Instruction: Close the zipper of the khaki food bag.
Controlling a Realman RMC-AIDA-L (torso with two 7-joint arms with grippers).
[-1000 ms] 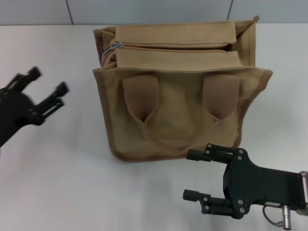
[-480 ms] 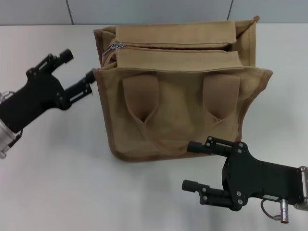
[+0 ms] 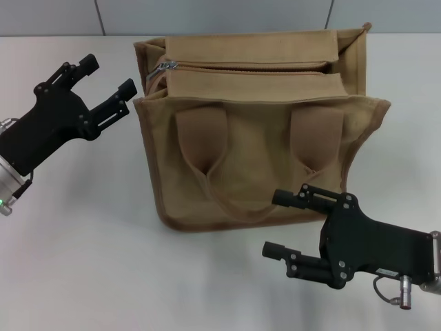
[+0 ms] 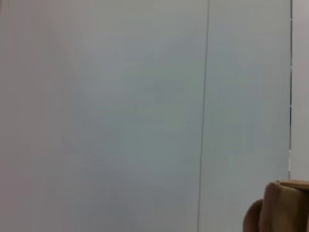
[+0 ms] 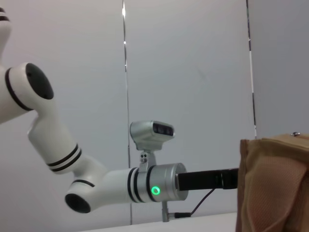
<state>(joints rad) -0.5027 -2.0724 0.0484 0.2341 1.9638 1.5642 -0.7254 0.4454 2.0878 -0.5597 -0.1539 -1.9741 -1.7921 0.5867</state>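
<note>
Zipper not yet closed: the robot's left gripper is near the bag's pull tab, nothing gripped.

At the left of the head view, the left gripper [image 3: 107, 84] hovers with its two black fingers apart and empty, its tips just beside the upper left corner of the khaki food bag [image 3: 258, 172]. The zipper [image 3: 248, 68] runs across the bag's top panel in the upper middle of the frame, with its silver pull tab [image 3: 162, 67] at the left end, close to that gripper but untouched. At lower right, the right gripper [image 3: 289, 225] sits with fingers spread just in front of the bag's near edge, holding nothing. The bag stands on a white table [image 3: 83, 248]. Judged from this, the pull along the zipper line remains to be done.
</note>
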